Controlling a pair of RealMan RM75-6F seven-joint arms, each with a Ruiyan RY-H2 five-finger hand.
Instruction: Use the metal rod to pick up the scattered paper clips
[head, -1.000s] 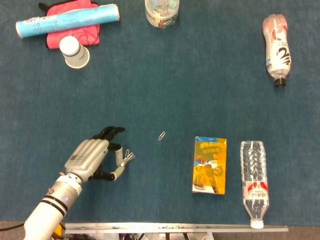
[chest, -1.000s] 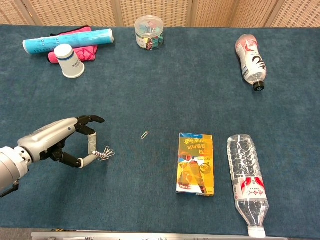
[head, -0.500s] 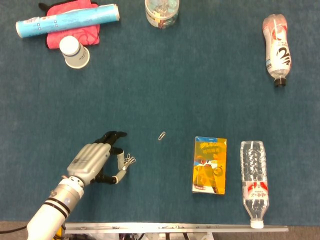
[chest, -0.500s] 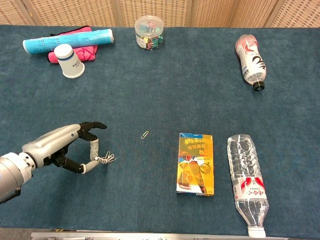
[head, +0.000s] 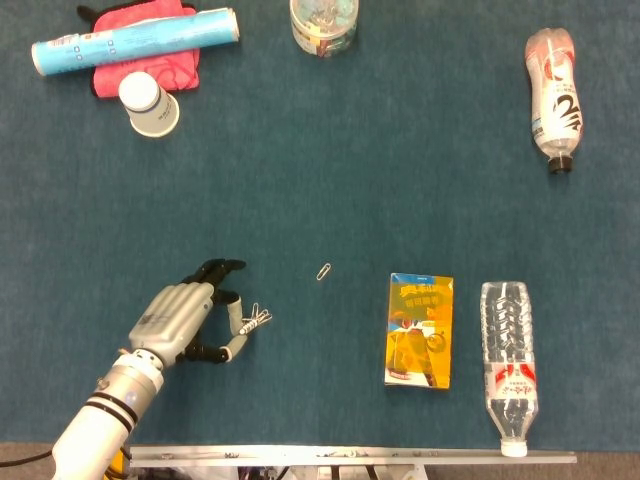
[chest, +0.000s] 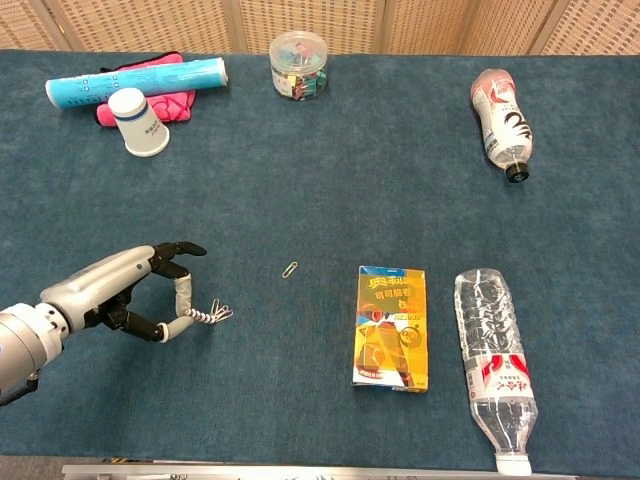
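Note:
My left hand (head: 182, 320) (chest: 112, 292) hovers low at the table's front left, pinching a short grey metal rod (head: 235, 318) (chest: 183, 296) between thumb and fingers. A small bunch of paper clips (head: 260, 318) (chest: 213, 314) clings to the rod's tip, right at the carpet. One loose paper clip (head: 324, 271) (chest: 290, 269) lies on the blue carpet, to the right of the hand and a little farther back. Neither view shows my right hand.
An orange snack box (head: 419, 330) and a lying water bottle (head: 508, 365) sit at the front right. Along the back are a drink bottle (head: 553, 95), a clip jar (head: 323, 22), a paper cup (head: 150, 104), a blue tube (head: 135, 38) and pink cloth (head: 150, 70).
My left hand dipped slightly toward the front, then came back a little to the left. The rod stays in its grip and the clip bunch stays on the tip; the loose clip has not moved.

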